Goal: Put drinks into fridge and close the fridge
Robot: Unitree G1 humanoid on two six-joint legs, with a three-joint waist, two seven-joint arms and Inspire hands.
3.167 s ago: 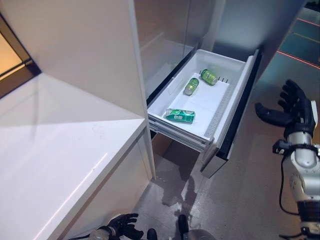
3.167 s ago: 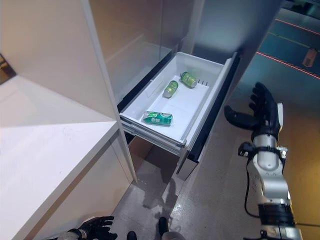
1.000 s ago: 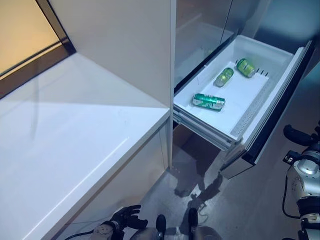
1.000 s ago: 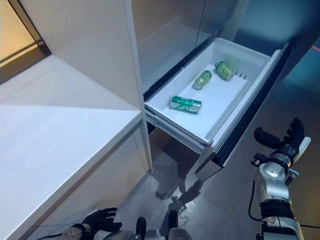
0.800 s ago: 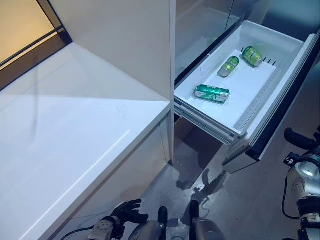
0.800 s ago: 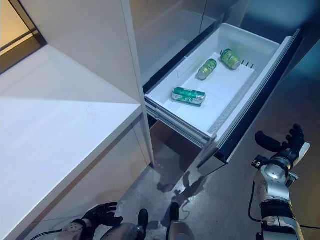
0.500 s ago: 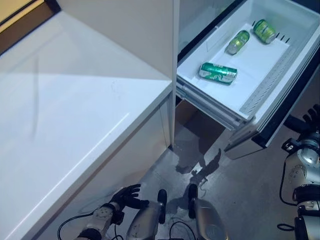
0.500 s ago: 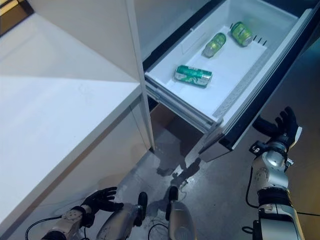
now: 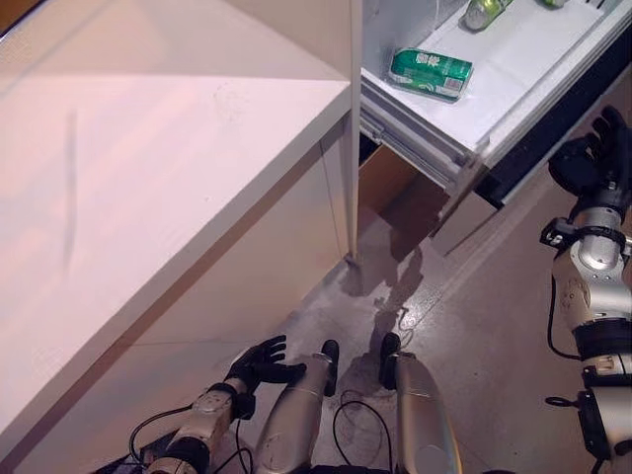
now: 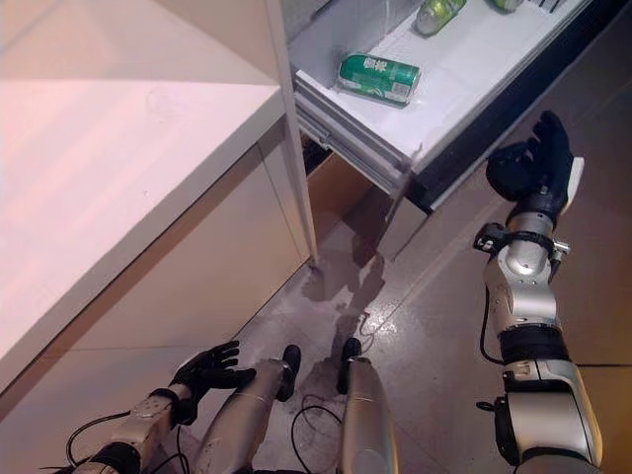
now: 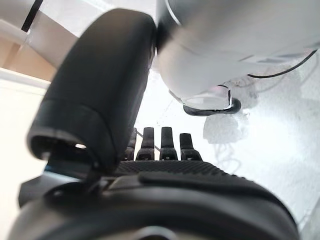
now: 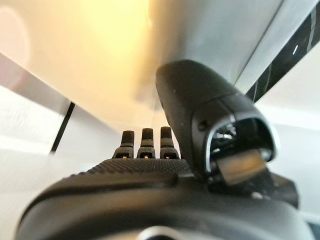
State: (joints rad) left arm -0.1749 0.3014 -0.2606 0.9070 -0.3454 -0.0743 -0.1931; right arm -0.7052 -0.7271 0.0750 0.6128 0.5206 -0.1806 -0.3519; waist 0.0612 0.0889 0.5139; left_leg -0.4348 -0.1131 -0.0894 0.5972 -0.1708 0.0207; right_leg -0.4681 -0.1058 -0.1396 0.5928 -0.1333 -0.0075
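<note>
The fridge's white drawer [image 9: 472, 126] stands pulled out at the upper right. A green can [image 9: 430, 72] lies on its side in the drawer, and two more green cans [image 10: 439, 12] show at the top edge. My right hand [image 10: 533, 166] is raised with straight fingers close beside the drawer's dark front panel [image 9: 523, 148]; I cannot tell if it touches. In the right wrist view its fingers [image 12: 142, 142] point straight at a pale surface. My left hand [image 9: 262, 359] hangs low near the floor, fingers spread, holding nothing.
A white counter [image 9: 148, 148] fills the left, with its cabinet side [image 9: 267, 247] below. A tall white fridge wall [image 10: 286, 128] separates counter and drawer. Grey floor [image 10: 425, 316] lies under the drawer and to the right.
The camera has tilted down, so the drawer now sits at the top edge. My right hand has come down to the drawer's dark front. The drawer stays open; the cans have not moved.
</note>
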